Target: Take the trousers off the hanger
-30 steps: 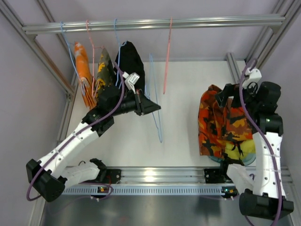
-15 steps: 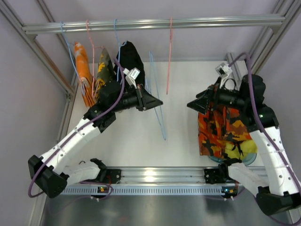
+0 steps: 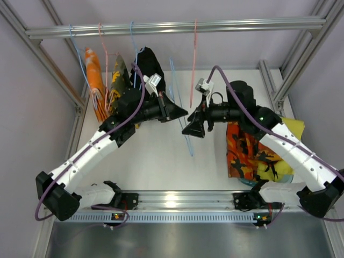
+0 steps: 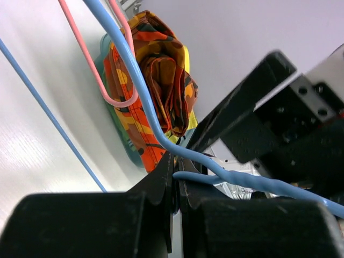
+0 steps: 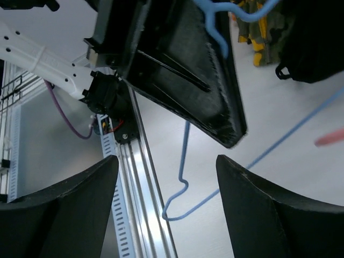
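Overhead at back: rail [image 3: 215, 25]. At its left end: hung trousers [image 3: 150, 67]. Mid-rail: bare hanger [image 3: 174, 80], left gripper [image 3: 181, 114] on its left, right gripper [image 3: 189, 129] on its right. Far right, on tabletop [image 3: 156, 161]: heap of trousers [image 3: 250, 150].

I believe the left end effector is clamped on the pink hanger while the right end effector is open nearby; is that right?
Not quite: only the colour is wrong. The left end effector is clamped on the blue hanger, as the left wrist view shows, while the right end effector is open nearby.
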`<action>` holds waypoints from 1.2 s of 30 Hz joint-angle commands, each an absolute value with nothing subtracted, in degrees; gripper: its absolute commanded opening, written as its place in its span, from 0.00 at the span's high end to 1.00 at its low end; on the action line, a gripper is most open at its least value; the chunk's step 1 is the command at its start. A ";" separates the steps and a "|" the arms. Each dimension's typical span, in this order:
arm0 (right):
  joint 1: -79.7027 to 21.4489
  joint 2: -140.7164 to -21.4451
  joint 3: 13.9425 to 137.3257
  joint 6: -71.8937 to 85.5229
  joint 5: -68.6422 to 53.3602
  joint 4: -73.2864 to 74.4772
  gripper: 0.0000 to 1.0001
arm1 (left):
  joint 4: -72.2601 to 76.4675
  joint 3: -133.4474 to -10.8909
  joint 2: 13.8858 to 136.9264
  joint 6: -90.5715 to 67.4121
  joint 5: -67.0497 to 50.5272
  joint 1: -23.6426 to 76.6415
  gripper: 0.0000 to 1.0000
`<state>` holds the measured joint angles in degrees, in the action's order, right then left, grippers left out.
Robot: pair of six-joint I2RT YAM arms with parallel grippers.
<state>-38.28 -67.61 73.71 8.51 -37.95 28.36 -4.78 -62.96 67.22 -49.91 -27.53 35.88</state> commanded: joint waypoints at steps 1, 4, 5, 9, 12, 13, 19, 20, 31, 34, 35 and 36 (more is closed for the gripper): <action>-42.44 -69.86 76.55 3.43 -36.30 27.25 0.27 | -1.41 -66.53 66.97 -50.89 -27.33 35.60 1.00; -44.21 -72.76 77.34 1.32 -35.60 28.21 0.28 | -1.32 -66.97 66.53 -50.63 -27.33 35.60 1.00; -44.21 -73.38 78.04 1.23 -35.51 28.39 0.30 | -1.41 -66.89 66.01 -50.36 -27.42 35.60 1.00; -44.21 -75.23 78.92 2.02 -36.03 26.99 0.38 | -1.41 -66.18 64.60 -49.66 -27.68 35.60 1.00; -44.21 -75.67 79.28 3.25 -37.44 25.93 0.66 | -1.41 -65.66 63.64 -49.04 -27.25 35.60 1.00; -44.38 -75.33 79.19 3.77 -38.49 25.14 0.75 | -1.41 -65.48 63.20 -49.04 -27.16 35.51 1.00; -44.47 -73.30 77.44 6.84 -45.96 24.18 1.00 | -2.02 -63.72 61.61 -48.25 -24.35 34.28 0.77; -44.47 -72.78 76.30 7.81 -46.66 23.21 1.00 | -2.02 -63.63 61.44 -48.16 -24.26 34.10 0.68; -41.48 -62.76 68.03 14.95 -54.14 21.35 1.00 | -2.11 -67.50 57.48 -32.44 -27.60 32.78 0.02; -41.13 -58.28 66.89 9.61 -54.84 27.93 1.00 | -2.63 -68.73 56.25 -30.33 -26.54 32.35 0.02; -41.05 -57.14 66.01 8.19 -54.67 29.95 1.00 | -2.72 -69.34 56.08 -29.80 -26.28 32.00 0.02; -41.04 -54.95 65.48 5.39 -54.58 31.54 1.00 | -2.81 -69.69 55.81 -29.19 -25.84 31.47 0.02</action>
